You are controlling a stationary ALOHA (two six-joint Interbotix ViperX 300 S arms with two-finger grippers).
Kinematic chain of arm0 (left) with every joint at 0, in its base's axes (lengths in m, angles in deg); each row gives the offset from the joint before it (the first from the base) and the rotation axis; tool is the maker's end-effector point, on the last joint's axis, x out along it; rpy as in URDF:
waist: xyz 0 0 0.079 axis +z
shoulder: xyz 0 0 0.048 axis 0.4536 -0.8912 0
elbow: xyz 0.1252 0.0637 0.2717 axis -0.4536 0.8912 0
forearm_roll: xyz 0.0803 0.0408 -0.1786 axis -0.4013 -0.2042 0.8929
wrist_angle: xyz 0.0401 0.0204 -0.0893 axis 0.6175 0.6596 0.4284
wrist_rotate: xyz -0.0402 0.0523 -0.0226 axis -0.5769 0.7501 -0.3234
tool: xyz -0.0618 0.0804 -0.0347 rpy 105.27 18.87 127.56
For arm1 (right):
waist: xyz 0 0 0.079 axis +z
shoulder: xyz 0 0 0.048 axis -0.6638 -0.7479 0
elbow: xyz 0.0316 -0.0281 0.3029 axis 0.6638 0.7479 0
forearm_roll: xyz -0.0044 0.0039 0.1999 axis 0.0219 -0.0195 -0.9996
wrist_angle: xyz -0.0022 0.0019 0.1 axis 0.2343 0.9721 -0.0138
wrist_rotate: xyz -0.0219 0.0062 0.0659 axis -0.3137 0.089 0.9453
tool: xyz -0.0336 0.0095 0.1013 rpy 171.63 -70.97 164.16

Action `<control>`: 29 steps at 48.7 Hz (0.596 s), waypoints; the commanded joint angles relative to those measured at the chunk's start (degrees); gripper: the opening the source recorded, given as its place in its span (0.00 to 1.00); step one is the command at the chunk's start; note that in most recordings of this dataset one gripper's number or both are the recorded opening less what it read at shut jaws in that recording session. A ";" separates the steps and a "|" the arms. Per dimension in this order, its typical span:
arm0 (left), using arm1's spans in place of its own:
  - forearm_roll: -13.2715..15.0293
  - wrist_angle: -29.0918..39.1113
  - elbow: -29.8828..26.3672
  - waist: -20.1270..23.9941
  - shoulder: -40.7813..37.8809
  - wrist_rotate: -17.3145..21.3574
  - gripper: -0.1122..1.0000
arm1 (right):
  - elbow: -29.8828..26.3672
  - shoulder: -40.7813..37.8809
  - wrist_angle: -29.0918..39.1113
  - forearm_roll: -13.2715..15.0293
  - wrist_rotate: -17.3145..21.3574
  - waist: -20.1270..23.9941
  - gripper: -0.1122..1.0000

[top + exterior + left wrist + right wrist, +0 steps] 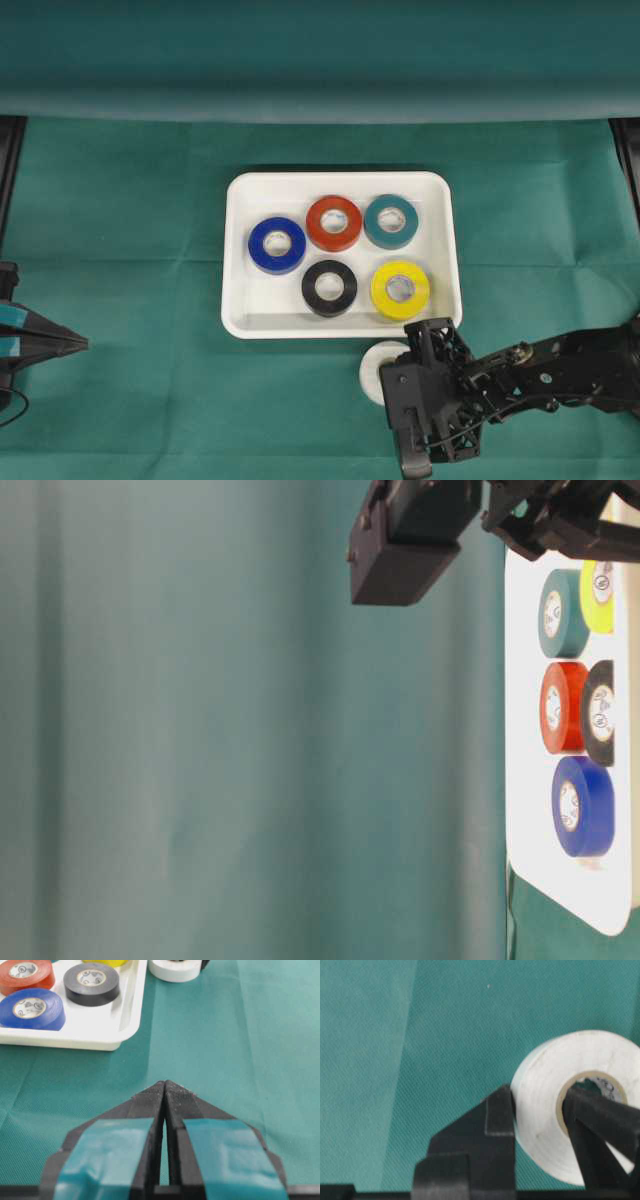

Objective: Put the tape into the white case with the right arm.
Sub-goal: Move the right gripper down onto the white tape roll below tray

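Observation:
A white tape roll [376, 368] lies on the green cloth just outside the near right corner of the white case [268, 303]. My all-black right gripper [536, 1095] is shut on the roll's wall. One finger [497, 1115] presses its outer side and the other sits inside the core. In the overhead view the right wrist [430, 400] covers most of the roll. My left gripper [165, 1082], marked with teal bands, rests shut and empty at the left edge of the cloth [78, 344].
Inside the case lie several coloured rolls: blue [277, 244], red [334, 222], teal [391, 221], black [329, 287] and yellow [400, 289]. The case's near rim [75, 1040] stands between the white roll [172, 970] and the tray floor.

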 commanded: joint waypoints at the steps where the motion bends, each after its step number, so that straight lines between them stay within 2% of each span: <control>1: -0.09 -0.44 -0.70 0.09 -0.44 -0.09 0.10 | -0.70 1.58 0.09 -0.09 0.00 -0.18 0.12; 15: -0.09 -0.44 -0.62 0.09 -0.44 -0.09 0.10 | -1.41 3.34 1.41 -0.26 0.00 0.97 0.12; 29: -0.09 -0.44 -0.70 0.09 -0.44 -0.09 0.10 | -4.57 6.94 11.16 -1.93 -0.26 4.31 0.12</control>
